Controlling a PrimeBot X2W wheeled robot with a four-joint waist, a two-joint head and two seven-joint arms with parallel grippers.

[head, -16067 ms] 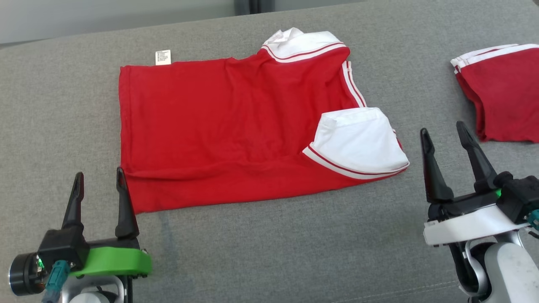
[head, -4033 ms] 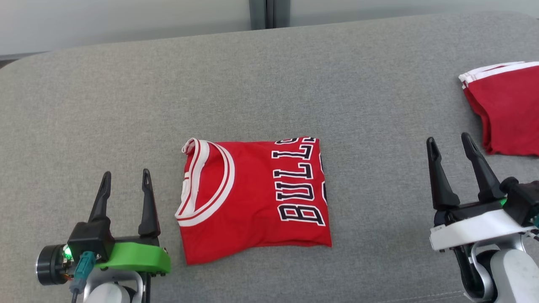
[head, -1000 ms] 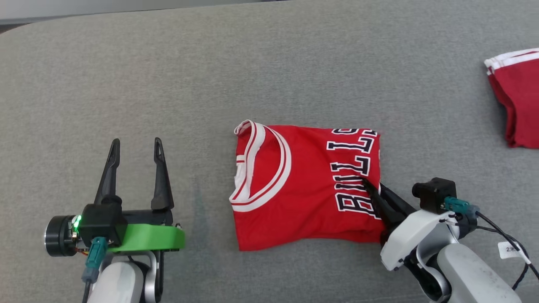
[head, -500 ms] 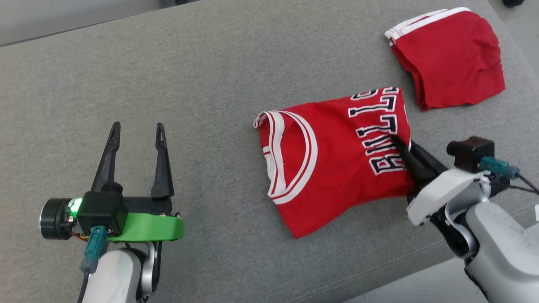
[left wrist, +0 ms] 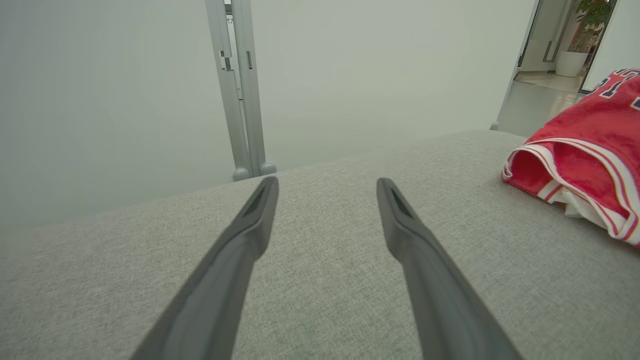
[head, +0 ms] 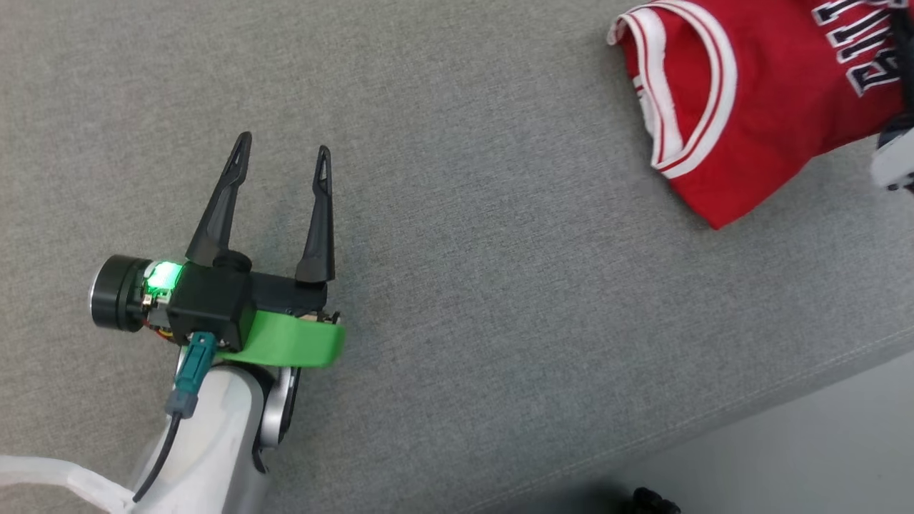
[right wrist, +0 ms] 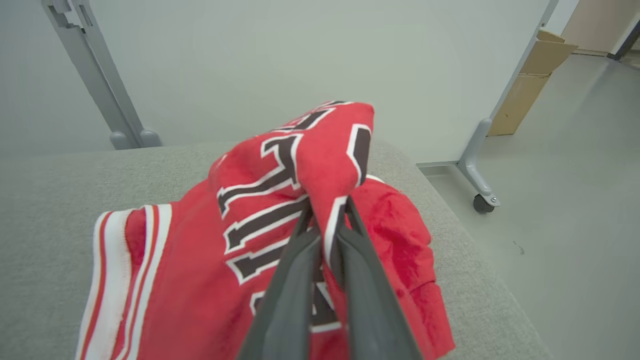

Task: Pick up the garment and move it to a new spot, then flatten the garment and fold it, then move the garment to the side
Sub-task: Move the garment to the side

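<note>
The garment (head: 742, 107) is a folded red jersey with white trim and dark letters, lying at the top right of the head view on the grey cushion. In the right wrist view my right gripper (right wrist: 327, 207) is shut on the garment's (right wrist: 200, 260) lettered edge, which bunches up over the fingers. A pale part of that gripper's body (head: 894, 160) shows at the head view's right edge. My left gripper (head: 284, 143) hovers open over bare cushion, well left of the jersey, with nothing between its fingers (left wrist: 250, 235). The jersey's collar end (left wrist: 590, 145) lies to its right.
The grey cushion (head: 500, 250) ends in a front edge at the lower right, with floor (head: 821, 442) beyond. More red cloth (right wrist: 400, 240) lies just right of the held edge. A partition post (left wrist: 240, 100), its wheeled foot (right wrist: 480, 200) and a cardboard box (right wrist: 530, 75) stand behind.
The head camera has swung, so the whole picture shifted. My right gripper, now shut on the jersey, has dragged it rightward toward the other red cloth. The left gripper stays open.
</note>
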